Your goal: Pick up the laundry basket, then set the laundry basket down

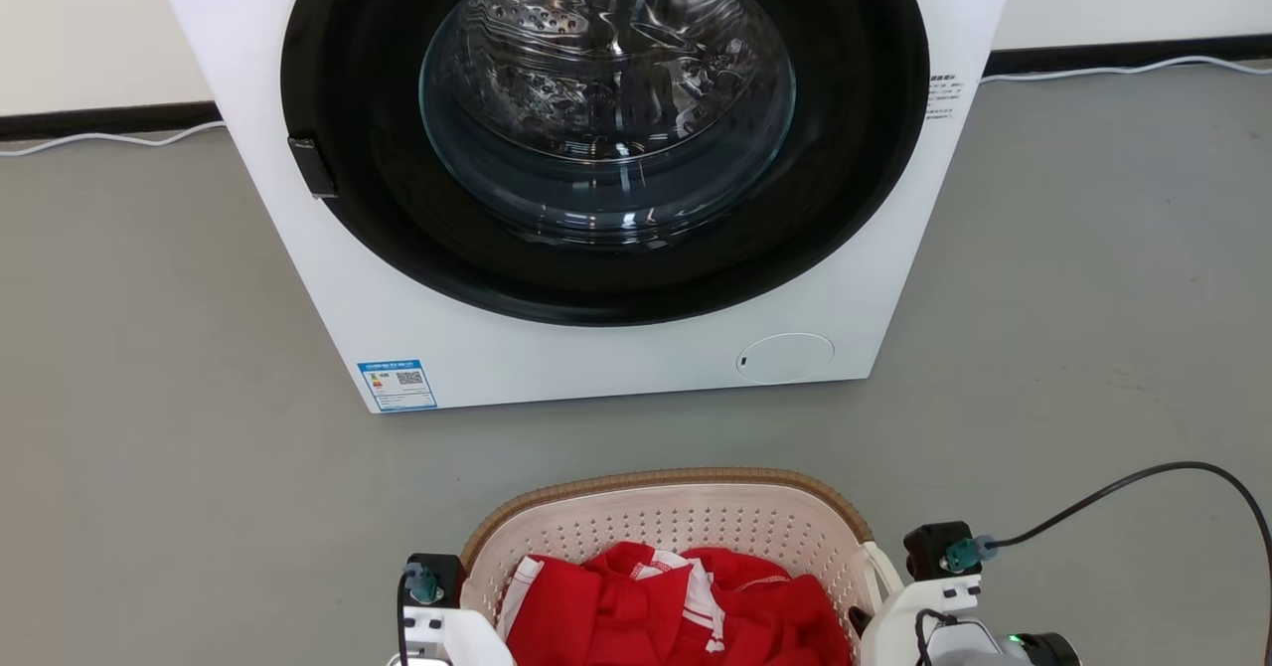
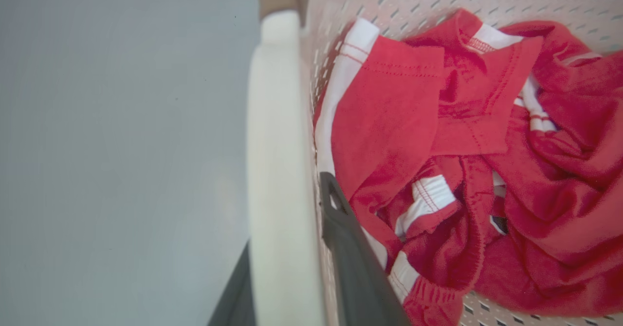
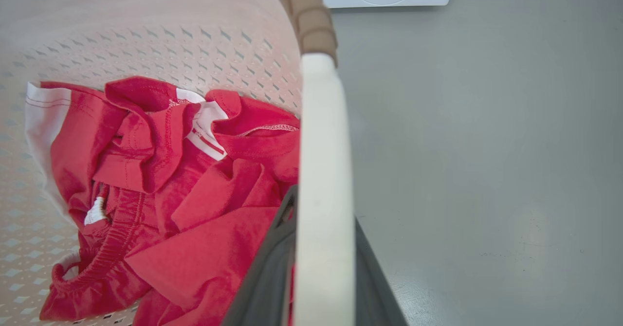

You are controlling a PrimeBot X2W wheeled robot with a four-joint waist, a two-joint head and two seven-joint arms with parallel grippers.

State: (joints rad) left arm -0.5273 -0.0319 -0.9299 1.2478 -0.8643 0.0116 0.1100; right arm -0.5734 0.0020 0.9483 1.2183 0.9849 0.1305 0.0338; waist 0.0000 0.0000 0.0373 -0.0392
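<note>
Holding the laundry basket [image 1: 676,479] from both sides, by one white loop handle apiece. Found low in the head view, between the two wrists, in front of the white washing machine [image 1: 556,348] and apart from it, with a strip of grey floor [image 1: 149,398] between. Cannot tell whether resting on that floor or lifted clear of it.

Clamping the left handle [image 2: 277,146] with the left gripper [image 2: 287,238], set narrow: one dark finger [image 2: 350,248] inside the basket, close along the perforated wall, the other outside and mostly hidden behind the loop.

Clamping the right handle [image 3: 323,146] likewise with the right gripper [image 3: 323,209], also narrow, one finger [image 3: 272,267] on the inner side against the cloth, the other on the floor side. Just beyond the handle's far end, the brown woven-look rim [image 3: 311,19].

Inside, filling the near part of the basket: a crumpled red garment [image 1: 686,606] with white bands, touching the wall on the left side.

Behind, on the machine: a round glass door [image 1: 606,99], shut, and a blue label [image 1: 397,385] at the lower left corner. Off the right wrist, looping over the floor: a black cable [image 1: 1143,477].
</note>
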